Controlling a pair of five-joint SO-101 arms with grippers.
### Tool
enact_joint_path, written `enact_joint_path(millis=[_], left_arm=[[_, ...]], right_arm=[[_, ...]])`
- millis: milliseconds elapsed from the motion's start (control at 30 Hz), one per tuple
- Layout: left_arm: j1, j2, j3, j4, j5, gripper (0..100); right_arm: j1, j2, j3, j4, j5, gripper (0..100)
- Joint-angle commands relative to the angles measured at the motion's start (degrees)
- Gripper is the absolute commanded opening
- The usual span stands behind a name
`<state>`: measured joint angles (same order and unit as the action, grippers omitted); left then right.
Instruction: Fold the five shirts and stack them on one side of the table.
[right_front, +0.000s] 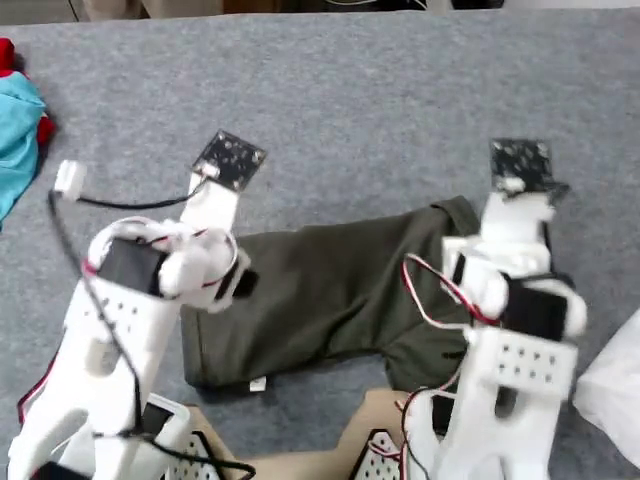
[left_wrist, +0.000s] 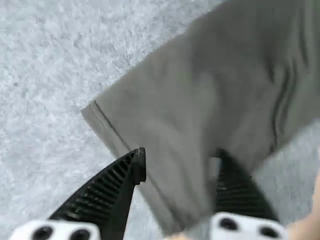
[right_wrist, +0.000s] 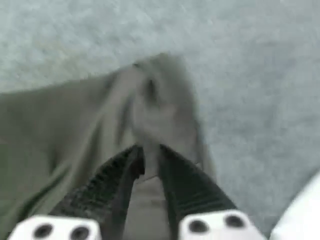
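The olive shirt (right_front: 330, 290) is lying rumpled across the middle of the grey table (right_front: 350, 90), between the two arms. Each arm is above one end of it, which looks like the set-up for carrying one side over the other.

The left gripper (left_wrist: 181, 159) is still partly open. Its jaws are above the shirt's hemmed edge near a corner, and they are closing in the air. My guess is that it is lining up a grip there.

The right gripper (right_wrist: 150, 152) is drawn narrow and is empty, in the air above the opposite end (neck or sleeve, I cannot tell which), probably so that end can be lifted.

A turquoise shirt (right_front: 15, 130) is sitting at the table's left edge with something red (right_front: 8, 55) just beside it, and a white cloth (right_front: 615, 375) is lying at the right edge — so no folded stack is forming, and the task is looking early.
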<state>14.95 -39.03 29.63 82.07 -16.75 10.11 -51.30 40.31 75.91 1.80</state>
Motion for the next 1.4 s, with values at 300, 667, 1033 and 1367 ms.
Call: enact_joint_path(millis=[300,667,1033,1367], left_arm=[[-0.9,24.5,2.8,-16.0,7.6,2],[-5.2,39.1,-2.0,-18.1,7.5,2],[-14.4,49.2,-7.6,-18.6,7.4,2],[-14.2,50.2,-9.0,-17.7,7.4,2]], right_arm=[[-2.6,43.2,-23.1,-6.2,-0.9,0.5],[0.9,79.7,-48.9,-8.8,-0.9,0.5],[6.5,99.1,-75.0,-0.4,-0.5,0.5],[5.4,100.5,-103.4,23.7,0.5,0.5]])
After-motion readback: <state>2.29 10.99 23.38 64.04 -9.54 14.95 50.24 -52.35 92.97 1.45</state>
